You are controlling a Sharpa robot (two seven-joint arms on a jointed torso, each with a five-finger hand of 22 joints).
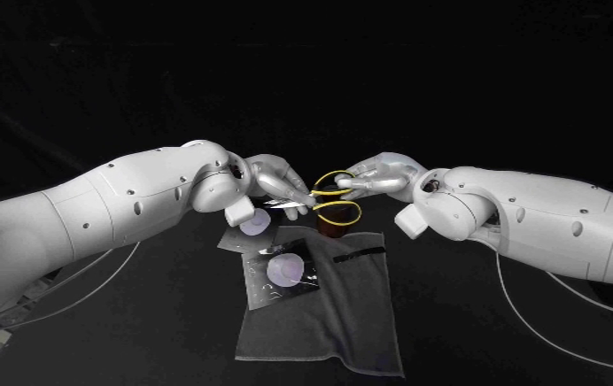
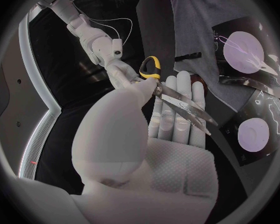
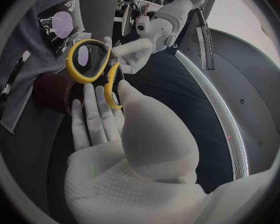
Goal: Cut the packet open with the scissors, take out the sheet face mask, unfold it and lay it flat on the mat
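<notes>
The scissors (image 1: 320, 196) have yellow handles (image 3: 87, 59) and hang in the air between my two hands, above the mat's far end. My left hand (image 1: 274, 178) pinches the blades (image 2: 185, 107) between its thumb and fingers. My right hand (image 1: 378, 176) is about to close on the handles, with its thumb at the smaller loop (image 3: 112, 84). A dark packet (image 1: 289, 270) with a pale round patch lies on the grey mat (image 1: 335, 315). A second such packet (image 1: 256, 222) lies just beyond it at the mat's far left corner.
A dark red cup (image 1: 340, 220) stands at the mat's far edge, right under the scissors. A black strip (image 1: 358, 253) lies on the mat near its right side. Both forearms flank the mat, and white cables trail on the table at either side.
</notes>
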